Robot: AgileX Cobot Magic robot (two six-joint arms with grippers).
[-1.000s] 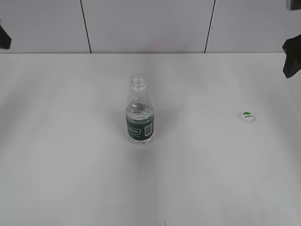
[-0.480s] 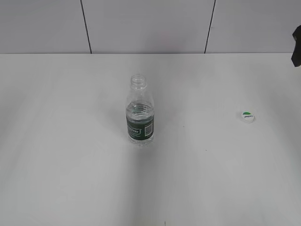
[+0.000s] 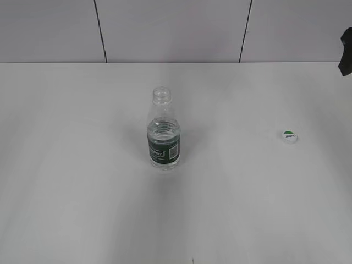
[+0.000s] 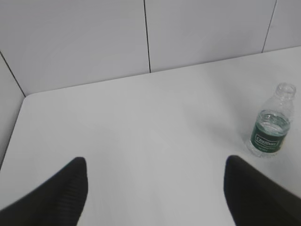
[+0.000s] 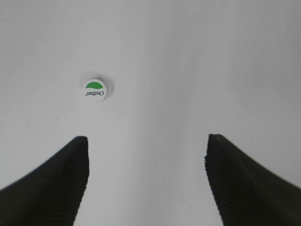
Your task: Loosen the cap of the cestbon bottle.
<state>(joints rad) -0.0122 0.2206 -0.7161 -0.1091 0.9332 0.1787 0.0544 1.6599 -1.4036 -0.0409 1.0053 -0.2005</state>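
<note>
The cap (image 3: 289, 135) lay alone on the table (image 3: 82, 209), well right of the open cestbon bottle (image 3: 164, 137), apparently already unscrewed, so the left gripper (image 4: 155, 188) and right gripper (image 5: 146, 174) hung empty, jaws apart.

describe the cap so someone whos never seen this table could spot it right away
On the white table, look right of the upright clear bottle. The cap lies alone there: a small white disc with a green patch on top.
</note>
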